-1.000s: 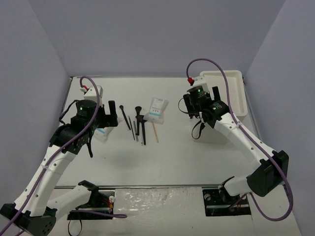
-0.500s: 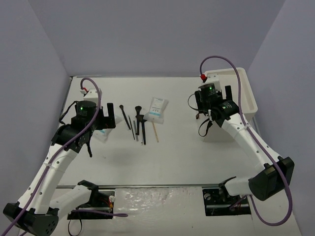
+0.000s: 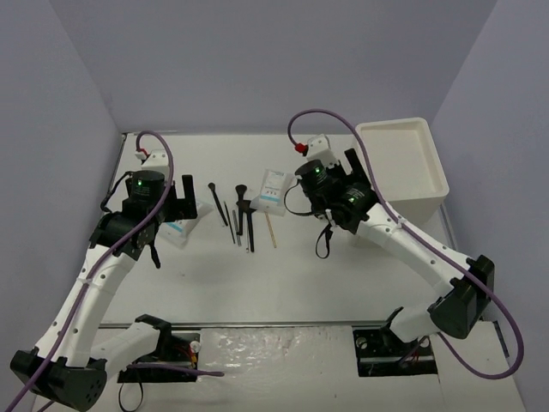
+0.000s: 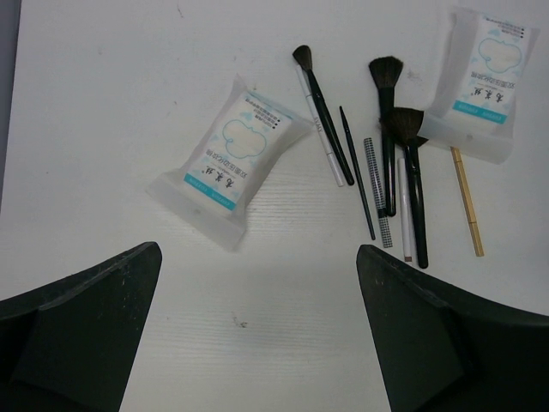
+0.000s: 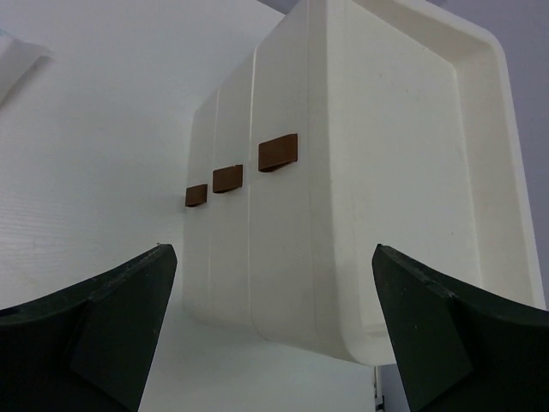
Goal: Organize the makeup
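The makeup lies on the table's left half. Several black brushes and thin sticks (image 3: 241, 216) lie side by side, with a gold stick (image 3: 271, 230) at their right. One white packet with blue print (image 3: 273, 189) lies behind them, another (image 3: 176, 230) to their left. In the left wrist view both packets (image 4: 233, 153) (image 4: 480, 81) and the brushes (image 4: 403, 163) lie ahead of my left gripper (image 4: 257, 343), which is open and empty. My left gripper (image 3: 186, 199) hovers over the left packet. My right gripper (image 3: 360, 182) is open and empty, facing the white box. No small bottles show.
A big white box (image 3: 403, 167) stands at the back right; its side with three brown knobs (image 5: 277, 152) fills the right wrist view, ahead of my right gripper (image 5: 270, 335). Grey walls enclose the table on the left, back and right.
My right arm has swung left, away from over the white box to just right of the far packet. My left arm has shifted slightly back.
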{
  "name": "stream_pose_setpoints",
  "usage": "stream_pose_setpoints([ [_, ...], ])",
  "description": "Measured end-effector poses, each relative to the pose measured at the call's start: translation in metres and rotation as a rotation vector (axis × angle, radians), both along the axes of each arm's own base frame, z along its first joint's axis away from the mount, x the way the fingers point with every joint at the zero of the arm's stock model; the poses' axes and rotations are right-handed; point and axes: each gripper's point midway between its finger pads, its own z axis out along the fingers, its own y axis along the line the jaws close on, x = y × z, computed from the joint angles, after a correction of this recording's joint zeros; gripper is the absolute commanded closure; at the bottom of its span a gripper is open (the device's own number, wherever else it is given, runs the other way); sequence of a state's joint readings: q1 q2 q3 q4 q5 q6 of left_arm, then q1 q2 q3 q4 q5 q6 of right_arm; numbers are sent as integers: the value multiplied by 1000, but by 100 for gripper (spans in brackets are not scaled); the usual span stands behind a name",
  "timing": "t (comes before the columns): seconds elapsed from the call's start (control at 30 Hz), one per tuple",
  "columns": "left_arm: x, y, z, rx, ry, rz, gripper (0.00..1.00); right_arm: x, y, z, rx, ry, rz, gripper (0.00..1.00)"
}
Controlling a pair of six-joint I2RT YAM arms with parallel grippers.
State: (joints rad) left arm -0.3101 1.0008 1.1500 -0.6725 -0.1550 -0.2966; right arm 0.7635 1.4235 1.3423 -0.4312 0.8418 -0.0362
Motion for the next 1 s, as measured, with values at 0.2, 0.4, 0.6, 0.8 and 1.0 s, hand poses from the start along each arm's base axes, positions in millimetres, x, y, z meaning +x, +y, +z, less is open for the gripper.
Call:
stream_pose_setpoints([
  [0.2, 2, 21, -6, 26, -10, 80, 3, 15, 9, -48, -244, 80, -48, 19],
  [0.4, -5, 43, -38, 47, 48, 154, 3, 23, 12, -86, -464, 141, -78, 26],
  [0.6, -5, 49, -43, 41, 57, 174, 3, 36, 6, -106, -578, 171, -106, 30],
  [0.8, -5, 50, -40, 36, 44, 177, 3, 55, -15, -117, -633, 197, -165, 33],
  [1.0, -5, 53, -39, 29, 41, 184, 3, 70, -23, -122, -654, 197, -190, 35],
])
